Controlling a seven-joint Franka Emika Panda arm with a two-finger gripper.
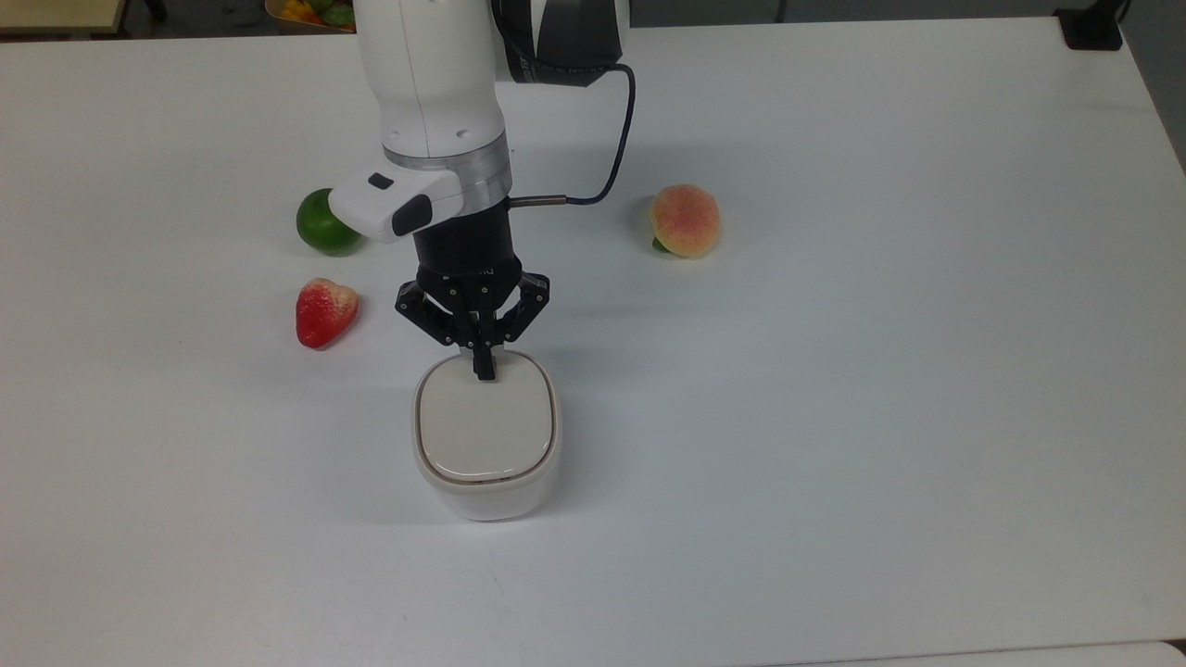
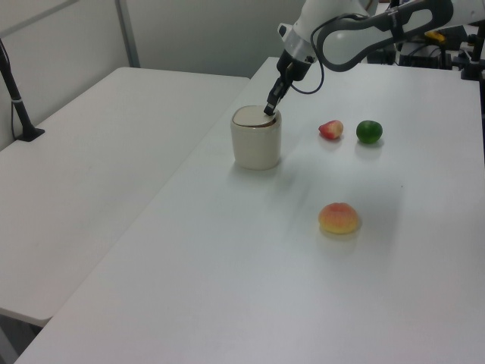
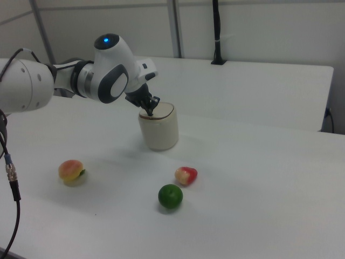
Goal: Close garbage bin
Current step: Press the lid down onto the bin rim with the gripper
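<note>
Pressing fingers-together gripper point(image 1: 482, 372) tip on beige lid's upper edge; garbage bin point(image 1: 485, 435) sits centre-left in top view, lid flat. Strawberry point(image 1: 324, 311), lime point(image 1: 320, 222) upper left.

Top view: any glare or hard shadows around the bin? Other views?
Top view: even light, soft shadow around the garbage bin, faint sheen on its lid, tool crisp. Left view: soft shadow under the peach. Right view: no glare on the table.
</note>
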